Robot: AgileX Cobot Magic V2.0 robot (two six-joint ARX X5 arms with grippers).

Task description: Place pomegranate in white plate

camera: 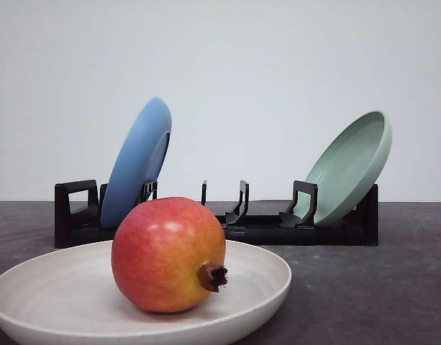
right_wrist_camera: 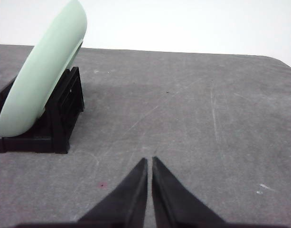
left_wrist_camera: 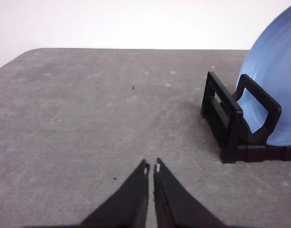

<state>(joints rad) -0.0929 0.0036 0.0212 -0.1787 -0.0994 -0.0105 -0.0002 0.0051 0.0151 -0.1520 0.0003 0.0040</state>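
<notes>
I see my left gripper (left_wrist_camera: 151, 167) with fingers pressed together, holding nothing, low over the table; my right gripper (right_wrist_camera: 149, 161) looks the same, closed and unladen

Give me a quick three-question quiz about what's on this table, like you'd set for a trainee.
1. True or false: the pomegranate lies in the white plate.
2. Which plate leans at the rack's right end: A blue plate, B pale green plate?
3. Are the left gripper and right gripper open or shut?

Key: 1 true. 2 B. 3 Both shut, holding nothing.
</notes>
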